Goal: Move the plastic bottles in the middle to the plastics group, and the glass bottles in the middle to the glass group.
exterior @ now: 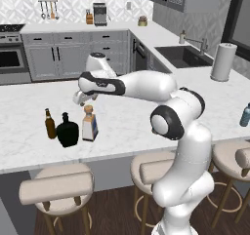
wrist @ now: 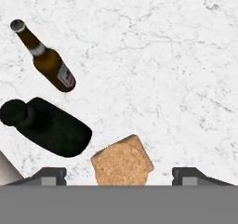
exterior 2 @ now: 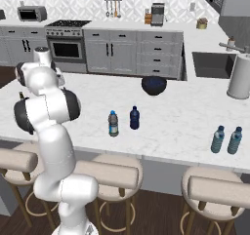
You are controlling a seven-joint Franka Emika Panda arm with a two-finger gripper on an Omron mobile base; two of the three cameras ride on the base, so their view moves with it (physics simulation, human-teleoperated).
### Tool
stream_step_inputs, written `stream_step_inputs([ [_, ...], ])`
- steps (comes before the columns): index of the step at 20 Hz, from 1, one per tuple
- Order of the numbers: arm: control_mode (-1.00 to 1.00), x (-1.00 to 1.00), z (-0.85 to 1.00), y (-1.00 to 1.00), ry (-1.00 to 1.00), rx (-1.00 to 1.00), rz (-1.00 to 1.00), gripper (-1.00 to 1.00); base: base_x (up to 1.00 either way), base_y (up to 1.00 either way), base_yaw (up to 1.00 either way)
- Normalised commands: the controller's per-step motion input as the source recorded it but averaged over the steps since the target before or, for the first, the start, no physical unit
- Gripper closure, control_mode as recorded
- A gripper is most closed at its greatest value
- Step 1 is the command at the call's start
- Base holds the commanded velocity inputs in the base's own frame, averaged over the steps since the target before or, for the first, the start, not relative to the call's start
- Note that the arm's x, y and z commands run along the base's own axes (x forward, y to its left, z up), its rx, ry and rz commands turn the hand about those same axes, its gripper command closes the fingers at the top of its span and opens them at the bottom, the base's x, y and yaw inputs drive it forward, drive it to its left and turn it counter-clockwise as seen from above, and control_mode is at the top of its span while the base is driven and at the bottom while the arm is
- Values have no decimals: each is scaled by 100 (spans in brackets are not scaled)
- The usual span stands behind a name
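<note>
The glass bottle [exterior: 89,124], squarish with a tan cork [wrist: 122,161], stands upright on the island beside the glass group: a black flask [exterior: 67,130] [wrist: 49,128] and a slim brown bottle [exterior: 50,124] [wrist: 49,62]. My gripper [exterior: 85,98] [wrist: 119,175] hangs just above the cork, open, its fingertips [wrist: 52,174] wide on either side and clear of it. Two plastic bottles, one clear with a blue label [exterior 2: 113,124] and one dark blue [exterior 2: 134,118], stand mid-counter. The plastics group of teal bottles [exterior 2: 218,139] [exterior: 245,114] is at the right end.
A dark bowl [exterior 2: 154,85] sits behind the plastic bottles. A white paper-towel roll [exterior: 223,62] stands near the sink [exterior: 184,56]. Stools [exterior: 56,187] line the island's near edge.
</note>
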Motion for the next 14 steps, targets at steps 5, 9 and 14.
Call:
stream_step_inputs([
  [5,-100,-63,93,-50,-6,0,-19,-100,0,0,0],
  [9,-100,-53,50,-100,0,8,-34,-100,0,0,0],
  [14,-100,-12,20,-100,0,5,-42,-100,0,0,0],
])
